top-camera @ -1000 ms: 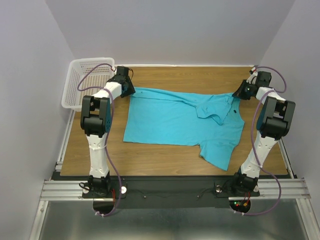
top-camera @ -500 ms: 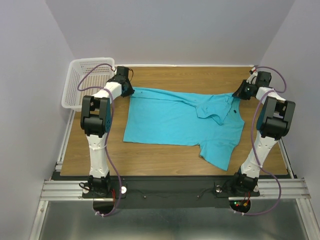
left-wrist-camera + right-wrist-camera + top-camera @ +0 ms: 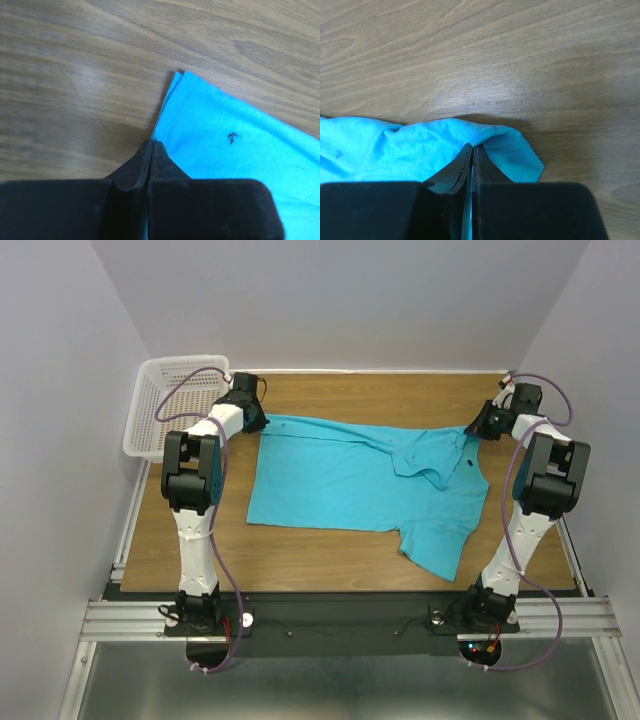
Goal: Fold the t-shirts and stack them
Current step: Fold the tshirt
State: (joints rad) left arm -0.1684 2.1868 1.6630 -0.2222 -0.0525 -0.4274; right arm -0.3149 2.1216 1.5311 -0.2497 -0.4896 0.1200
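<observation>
1. T-shirt (image 3: 350, 475), plain turquoise, lies spread across the middle of the wooden table (image 3: 330, 390), its body toward the left. The rumpled neck area is toward the right, and one sleeve points at the near edge.
2. The left gripper (image 3: 151, 145) sits at the garment's far left corner. Its black fingers are pressed together on the stitched hem, with a sliver of blue showing between them.
3. The right gripper (image 3: 471, 147) is at the far right corner. Its jaws are closed on a bunched fold of the same cloth, which puckers up around the fingertips.
4. A small dark mark (image 3: 232, 136) shows on the fabric near the left corner.
5. A white mesh basket (image 3: 150, 410) stands at the table's far left edge, just beside the left arm and apart from the cloth.
</observation>
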